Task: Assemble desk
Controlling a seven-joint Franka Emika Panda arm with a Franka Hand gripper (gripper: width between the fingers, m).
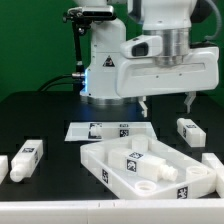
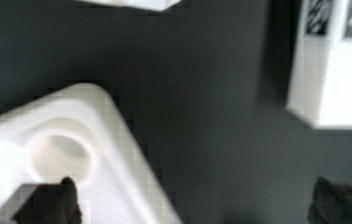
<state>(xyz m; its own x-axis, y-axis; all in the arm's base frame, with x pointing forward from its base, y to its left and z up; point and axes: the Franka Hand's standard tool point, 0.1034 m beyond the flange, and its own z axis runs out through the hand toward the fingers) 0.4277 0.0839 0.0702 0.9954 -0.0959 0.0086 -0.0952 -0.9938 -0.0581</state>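
The white desk tabletop (image 1: 100, 158) lies rim-up at the front middle of the black table. One tagged white leg (image 1: 135, 160) rests inside it. My gripper (image 1: 166, 104) hangs open above the panel's far corner, toward the exterior view's right. In the wrist view the tabletop corner (image 2: 102, 135) with its round socket (image 2: 57, 152) lies close to one dark fingertip (image 2: 50, 198). The other fingertip (image 2: 349, 198) is over bare table. Nothing sits between the fingers of the gripper (image 2: 199, 200). A tagged leg (image 2: 333, 70) lies just beyond.
Loose white legs lie on the table: two on the exterior view's left (image 1: 28, 154) (image 1: 3, 167), two on its right (image 1: 190, 130) (image 1: 214, 164). The marker board (image 1: 110, 128) lies flat behind the tabletop. The big white robot base (image 1: 110, 60) stands at the back.
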